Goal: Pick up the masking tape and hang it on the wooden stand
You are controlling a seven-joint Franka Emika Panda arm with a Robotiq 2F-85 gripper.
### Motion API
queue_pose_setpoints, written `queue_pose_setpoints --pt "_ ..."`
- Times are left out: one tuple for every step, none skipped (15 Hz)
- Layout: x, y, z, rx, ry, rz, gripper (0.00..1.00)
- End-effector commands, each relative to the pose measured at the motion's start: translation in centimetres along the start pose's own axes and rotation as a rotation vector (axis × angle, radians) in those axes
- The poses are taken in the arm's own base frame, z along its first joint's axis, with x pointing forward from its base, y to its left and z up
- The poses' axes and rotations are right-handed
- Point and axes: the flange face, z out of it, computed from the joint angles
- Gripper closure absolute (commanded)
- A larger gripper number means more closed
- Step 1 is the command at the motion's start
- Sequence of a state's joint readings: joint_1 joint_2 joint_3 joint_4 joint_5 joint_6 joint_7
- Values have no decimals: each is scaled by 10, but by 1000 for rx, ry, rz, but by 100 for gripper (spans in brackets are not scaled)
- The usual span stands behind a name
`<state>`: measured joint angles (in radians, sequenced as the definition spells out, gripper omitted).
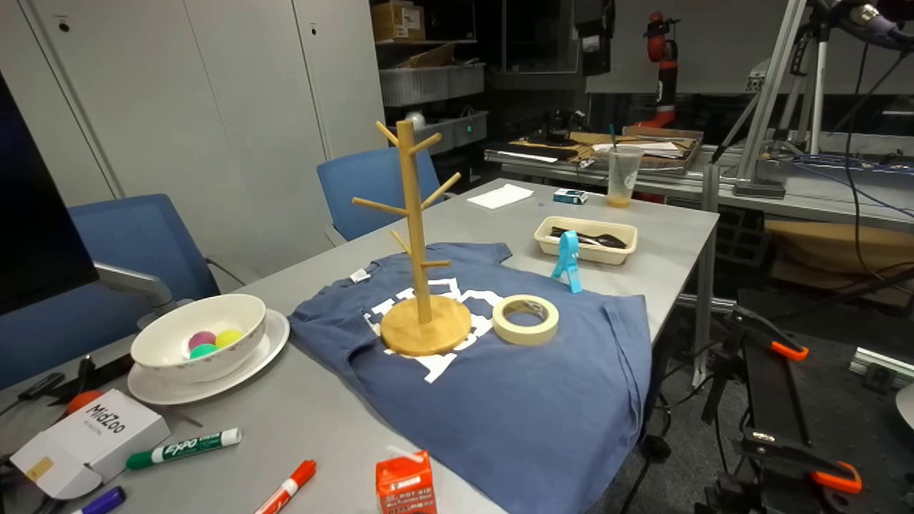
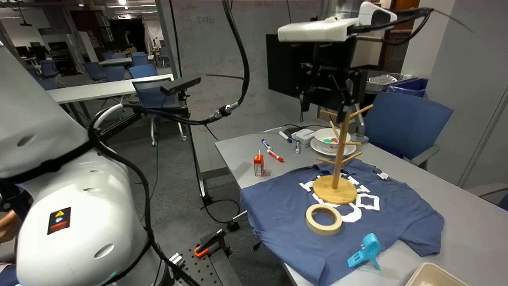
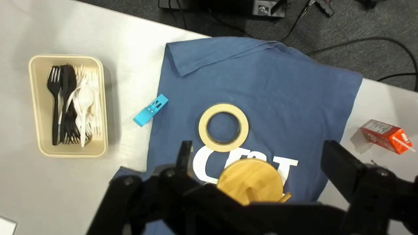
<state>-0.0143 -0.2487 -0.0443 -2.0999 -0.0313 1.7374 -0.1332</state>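
"Masking tape, where exactly?"

"Flat on the blue T-shirt, just beside the round base of the wooden stand. Close, yet apart from it: in the wrist view, separated by a strip of cloth and white lettering."

"And the stand?"

"Upright on the same shirt, with a thin pole and short, angled pegs at several heights. Covers part of the lettering with the base."

"How about the gripper?"

"Fingertips wide apart, judging by the wrist view: one at each side of the gap, with part of the base visible between. Overlaps the top of the pole in an exterior view; can't tell from there how near."

"Anything close to the tape besides the stand?"

"A blue clip at the shirt's edge, between the tape and a beige tray of black and white cutlery."

"And the shirt?"

"Spread broad, a little rumpled, hanging over one edge of the grey table."

"Farther off?"

"A red drink carton with a straw, on the table near the shirt. Also a white bowl on a plate, with round pieces in pink, yellow and green inside. Near the bowl, a green marker and a white box; nearer the carton, a red marker."
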Motion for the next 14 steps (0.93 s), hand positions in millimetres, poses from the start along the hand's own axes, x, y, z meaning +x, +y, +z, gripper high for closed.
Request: queue_pose_setpoints --pt "9 -2 27 -3 45 33 0" --pt "13 -1 38 -10 63 44 0" --pt "17 1 46 -7 76 55 0" --pt "22 2 58 0 86 66 0" --pt "27 3 69 0 91 76 0" --pt "31 3 80 -2 98 86 0" --pt "36 4 90 -1 101 94 0" --pt "40 4 102 -3 103 103 0" --pt "44 5 112 -4 105 111 0" --pt "48 6 123 -3 103 120 0" --pt "52 6 132 -1 104 130 0" --pt "55 7 142 -2 103 138 0" --pt "59 8 152 -4 99 143 0" --pt "61 9 162 -5 93 147 0"
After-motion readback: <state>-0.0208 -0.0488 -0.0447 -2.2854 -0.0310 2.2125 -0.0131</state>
